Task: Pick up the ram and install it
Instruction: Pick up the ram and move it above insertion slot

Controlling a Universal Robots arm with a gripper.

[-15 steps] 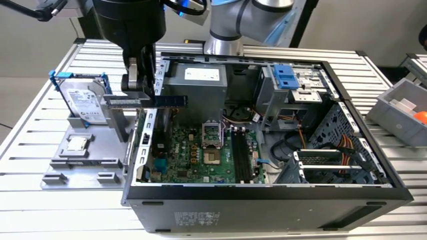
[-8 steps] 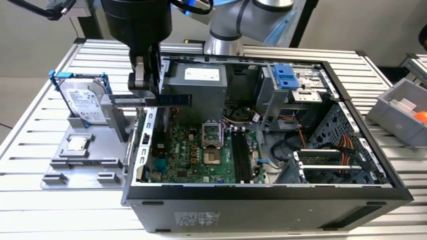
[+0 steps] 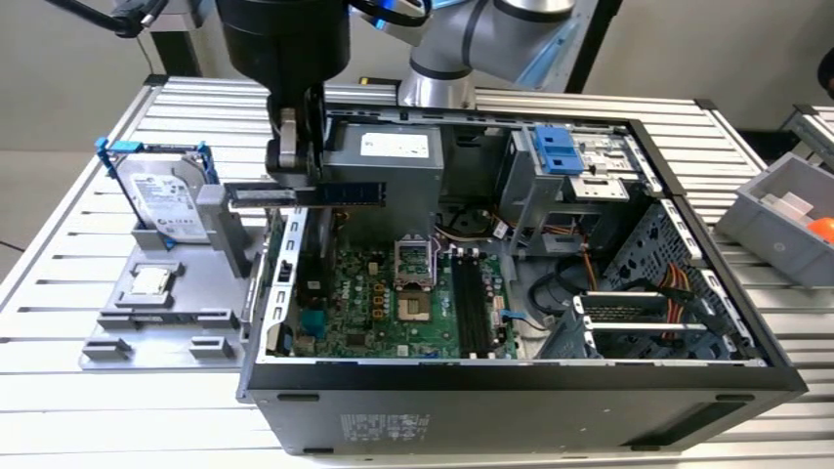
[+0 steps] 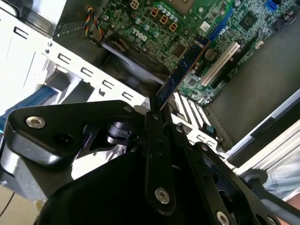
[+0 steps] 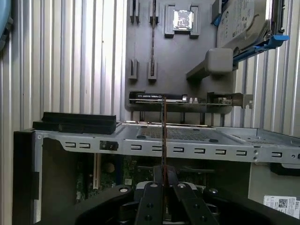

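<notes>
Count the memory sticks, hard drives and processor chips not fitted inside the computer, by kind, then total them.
ram: 1, held in the gripper
hard drive: 1
processor chip: 1
Total: 3

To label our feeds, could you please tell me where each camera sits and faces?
Exterior view: off the arm, looking down into the case; arm, tool.
Second wrist view: on the wrist, facing the motherboard; tool.
First wrist view: on the wrist, facing the case and drive; tool.
All share the ram in the tool.
</notes>
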